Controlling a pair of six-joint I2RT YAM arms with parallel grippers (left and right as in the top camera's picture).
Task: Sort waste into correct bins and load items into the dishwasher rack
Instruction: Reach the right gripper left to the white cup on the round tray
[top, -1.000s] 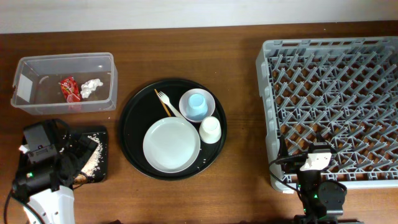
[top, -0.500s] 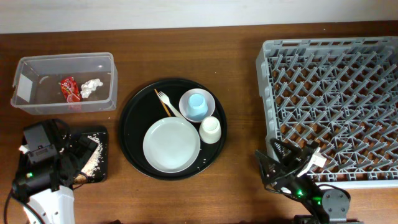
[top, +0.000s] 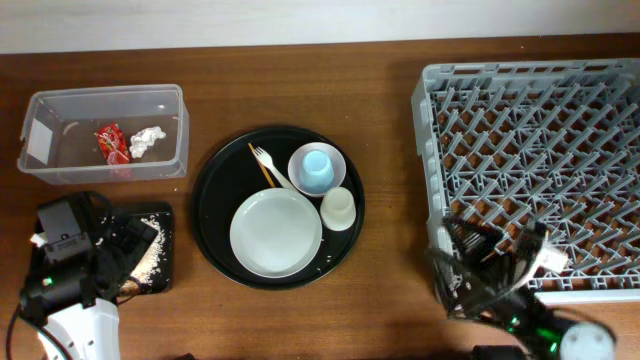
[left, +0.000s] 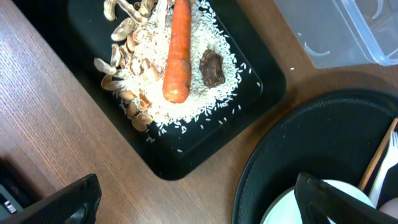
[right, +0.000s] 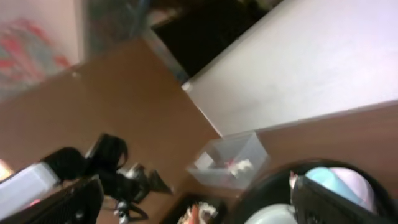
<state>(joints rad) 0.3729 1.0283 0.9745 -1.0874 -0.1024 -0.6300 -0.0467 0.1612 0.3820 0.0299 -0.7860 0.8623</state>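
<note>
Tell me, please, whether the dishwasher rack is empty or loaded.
Empty where visible: the dishwasher rack shows bare pegs; plate, bowl, blue cup, white cup and fork sit on the round tray.

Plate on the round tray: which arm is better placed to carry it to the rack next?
Probably right. The right gripper, open, sits at the near corner of the rack, between it and the round tray. The left gripper, also open, hovers over the black bin, on the tray's other side.

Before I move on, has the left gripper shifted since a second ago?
No. The left gripper still hangs open over the shallow black rectangular tray, same spot in the overhead view.
</note>
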